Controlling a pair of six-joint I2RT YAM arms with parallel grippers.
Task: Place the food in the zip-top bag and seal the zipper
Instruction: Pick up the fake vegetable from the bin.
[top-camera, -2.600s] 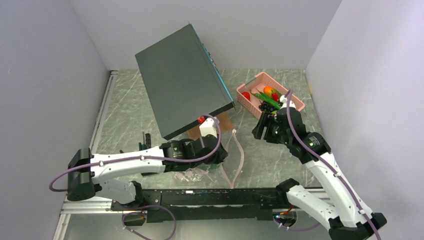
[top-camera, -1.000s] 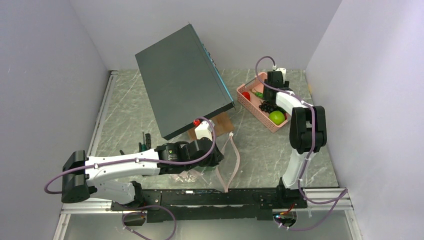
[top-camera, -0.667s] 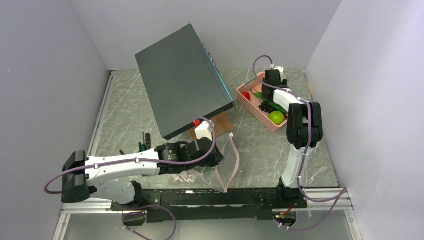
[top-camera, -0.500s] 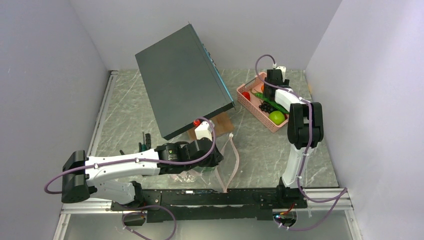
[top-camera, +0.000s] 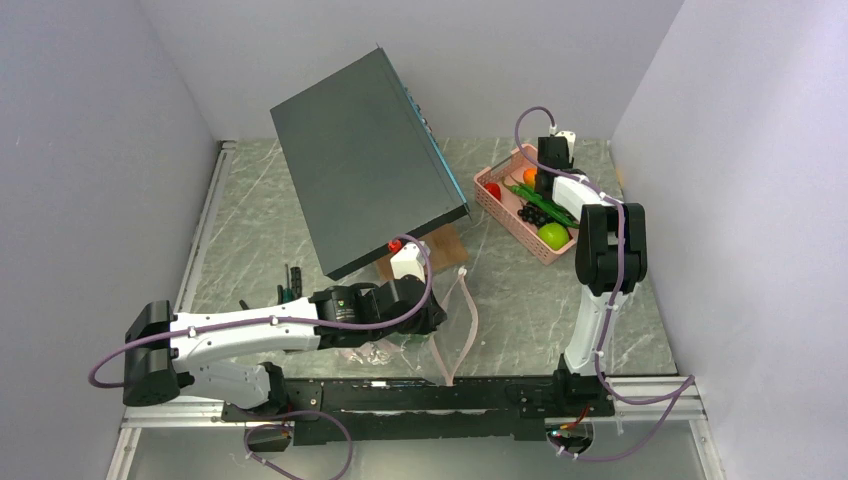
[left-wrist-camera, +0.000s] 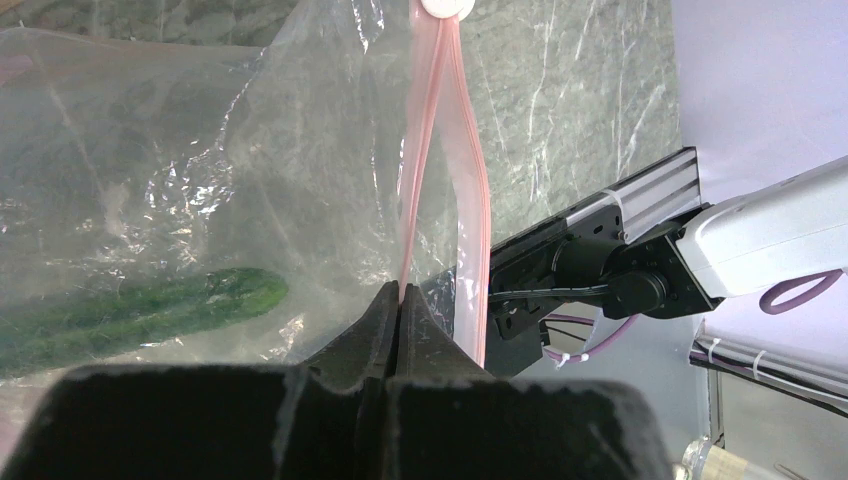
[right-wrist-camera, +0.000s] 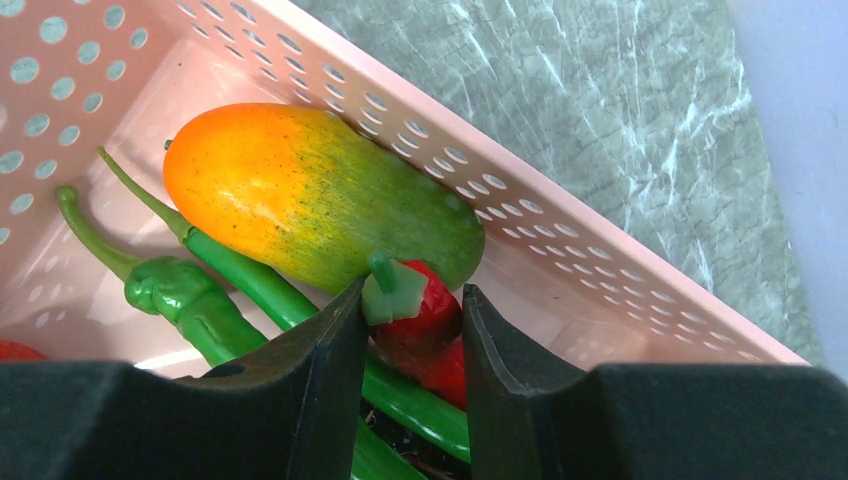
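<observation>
My right gripper (right-wrist-camera: 413, 300) is down in the pink basket (right-wrist-camera: 560, 230), its jaws closed against a small red piece with a green cap (right-wrist-camera: 428, 318). The orange-green mango (right-wrist-camera: 310, 200) lies just beyond it, and long green pods (right-wrist-camera: 230, 275) lie underneath. In the top view the basket (top-camera: 486, 206) also holds black grapes (top-camera: 533, 212), a lime-green fruit (top-camera: 553, 236) and another red piece (top-camera: 491, 190). My left gripper (left-wrist-camera: 398, 290) is shut on one side of the pink zipper (left-wrist-camera: 425, 150) and holds the clear bag (left-wrist-camera: 200, 150) open. One green pod (left-wrist-camera: 130, 310) lies inside the bag.
A large dark grey box (top-camera: 365, 160) leans over the table's middle. A brown board (top-camera: 440, 245) lies under its lower corner. Small hand tools (top-camera: 290, 280) lie at the left. Walls close in on three sides, and the right wall is near the basket.
My right arm swung from the table's middle out to the basket and lowered its jaws around the red piece. My left arm kept holding the bag's mouth, barely moving.
</observation>
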